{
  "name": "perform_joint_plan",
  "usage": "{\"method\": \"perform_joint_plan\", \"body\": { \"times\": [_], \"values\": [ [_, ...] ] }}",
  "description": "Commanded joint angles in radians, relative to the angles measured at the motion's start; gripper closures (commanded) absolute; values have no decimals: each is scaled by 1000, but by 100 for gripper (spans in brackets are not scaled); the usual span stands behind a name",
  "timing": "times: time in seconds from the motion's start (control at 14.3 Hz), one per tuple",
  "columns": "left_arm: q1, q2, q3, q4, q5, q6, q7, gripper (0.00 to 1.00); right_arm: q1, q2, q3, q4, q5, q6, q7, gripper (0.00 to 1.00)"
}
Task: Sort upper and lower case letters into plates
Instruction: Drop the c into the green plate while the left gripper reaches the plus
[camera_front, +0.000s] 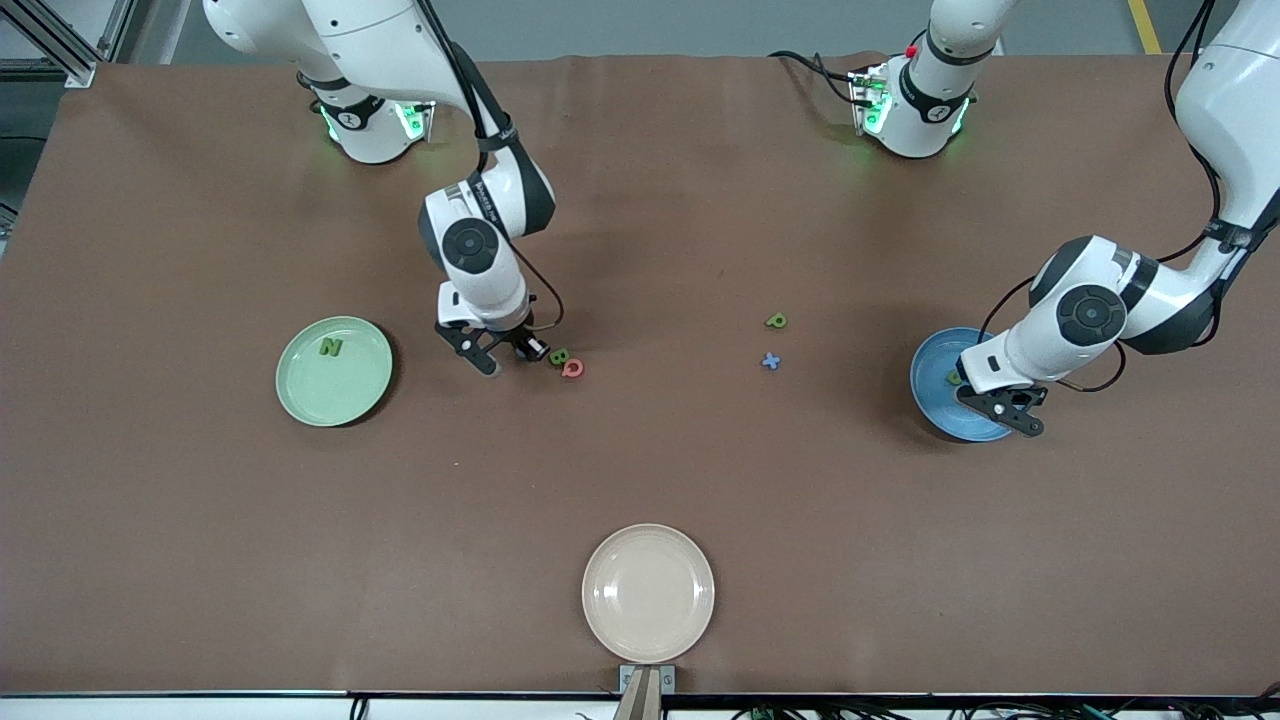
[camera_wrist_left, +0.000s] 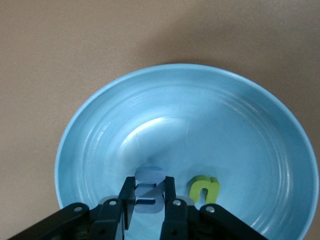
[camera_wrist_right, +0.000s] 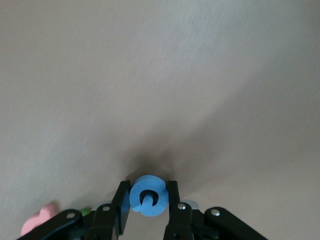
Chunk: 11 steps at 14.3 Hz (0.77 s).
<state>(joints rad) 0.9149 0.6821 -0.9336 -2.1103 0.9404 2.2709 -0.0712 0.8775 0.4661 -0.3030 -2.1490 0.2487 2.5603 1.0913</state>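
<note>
The brown cloth-covered table (camera_front: 640, 200) carries three round shallow plates. The pale green plate (camera_front: 290, 400) lies toward the right arm's end, the blue plate (camera_front: 925, 390) toward the left arm's end, and the beige plate (camera_front: 648, 592) nearest the front camera.

The right gripper (camera_front: 505, 355) is low at mid-table, its fingers pressed on a round blue letter (camera_wrist_right: 147, 196). The left gripper (camera_front: 1005, 410) hangs over the blue plate, clenched on a pale blue letter (camera_wrist_left: 149, 180).

To do this well, the right arm should lift straight up. The green B (camera_front: 559, 356) and red Q (camera_front: 573, 369) lie just beside it and could be nudged. The left should lower before letting go, clear of the green curved letter (camera_wrist_left: 204, 189) lying in the plate.

A green N (camera_front: 331, 347) rests in the pale green plate. A green p (camera_front: 776, 321) and blue x (camera_front: 770, 361) wait mid-table.
</note>
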Motion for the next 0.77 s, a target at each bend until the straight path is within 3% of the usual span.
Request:
{"method": "perform_joint_plan", "body": {
  "times": [0.0,0.07,0.28,0.35,0.42,0.7],
  "values": [
    [12,4,-7,-5,24,9,8,78,-103,-127,-2,-19,9,-133,-149,100],
    [12,4,-7,-5,24,9,11,70,-133,-164,-11,-22,7,-176,-209,100],
    [6,-4,-17,-2,26,7,25,31,-215,-231,-50,-41,-3,-262,-386,100],
    [-5,-9,-31,4,24,3,22,5,-238,-251,-65,-64,-20,-262,-462,100],
    [-4,-10,-57,12,24,-5,8,0,-274,-260,-91,-87,-37,-258,-549,100],
    [-37,-12,-207,73,-17,-183,-91,0,-428,-261,-100,-181,-43,-162,-824,100]
  ]
}}
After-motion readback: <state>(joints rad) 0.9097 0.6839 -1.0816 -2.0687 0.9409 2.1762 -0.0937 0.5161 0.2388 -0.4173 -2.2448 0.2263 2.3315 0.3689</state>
